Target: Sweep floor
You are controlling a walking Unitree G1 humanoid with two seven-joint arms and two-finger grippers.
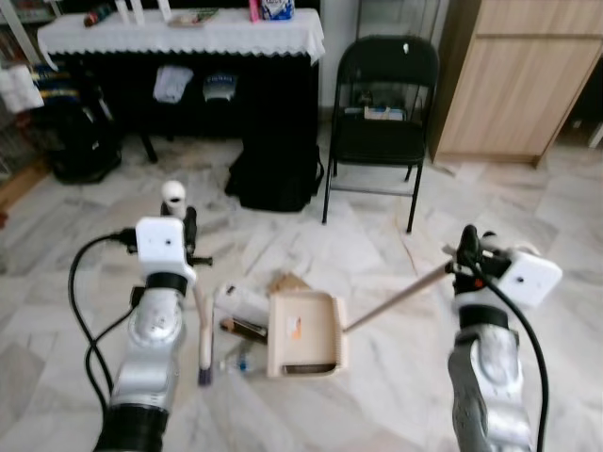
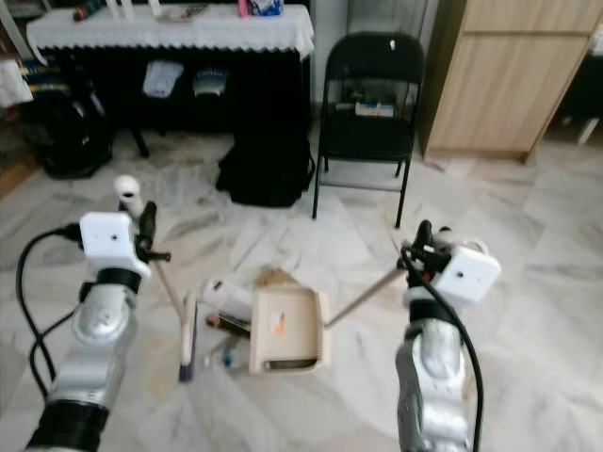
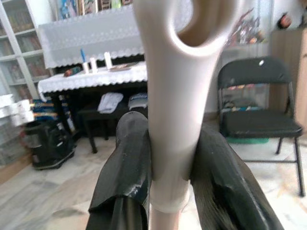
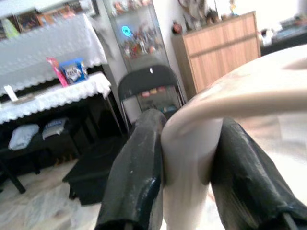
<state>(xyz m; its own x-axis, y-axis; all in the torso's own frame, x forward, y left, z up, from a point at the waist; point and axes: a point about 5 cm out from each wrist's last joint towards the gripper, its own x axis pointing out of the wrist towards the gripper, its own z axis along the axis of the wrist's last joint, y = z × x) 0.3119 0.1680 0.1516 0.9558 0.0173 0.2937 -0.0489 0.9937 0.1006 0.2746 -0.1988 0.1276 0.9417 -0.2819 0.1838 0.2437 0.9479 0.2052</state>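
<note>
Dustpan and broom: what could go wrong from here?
1. Litter, including a clear bottle, sits by the dustpan's mouth; the broom may push it past.
2. The right gripper holds the long dustpan handle at its end; the pan may twist.

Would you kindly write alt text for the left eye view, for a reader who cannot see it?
On a marble floor, the left gripper holds a broom and the right gripper holds the long handle of a beige dustpan, with litter lying between them. Behind stand a black folding chair, a black bag and a cloth-covered table.
</note>
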